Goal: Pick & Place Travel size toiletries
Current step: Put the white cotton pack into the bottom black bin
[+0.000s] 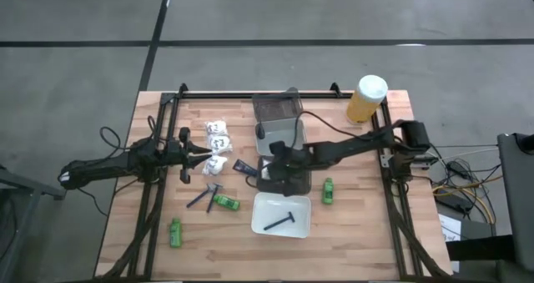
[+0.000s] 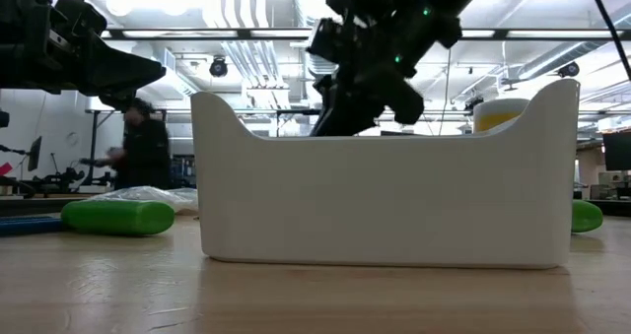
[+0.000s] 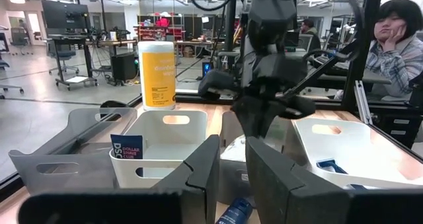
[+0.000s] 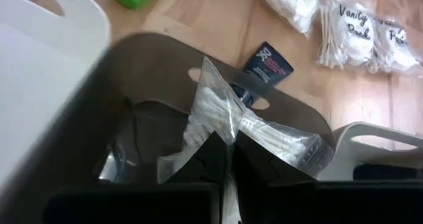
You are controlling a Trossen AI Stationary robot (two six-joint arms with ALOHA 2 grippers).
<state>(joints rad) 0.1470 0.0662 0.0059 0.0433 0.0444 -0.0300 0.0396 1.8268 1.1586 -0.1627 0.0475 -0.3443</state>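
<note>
White tray (image 2: 389, 201) up close, our two claws behind it.

Our left gripper (image 1: 203, 155) hovers narrowly parted beside the packets (image 1: 219, 137) on the table; our right gripper (image 4: 229, 159) is clamped on a clear packet (image 4: 218, 121) over the dark tray (image 4: 125, 85).

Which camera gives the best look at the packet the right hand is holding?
The right wrist view: the clear packet is in the middle of the frame, pinched by the right hand above the grey tray. In the high view the arm hides it, in the low view the white tray does, and the left wrist view doesn't show it clearly.
</note>
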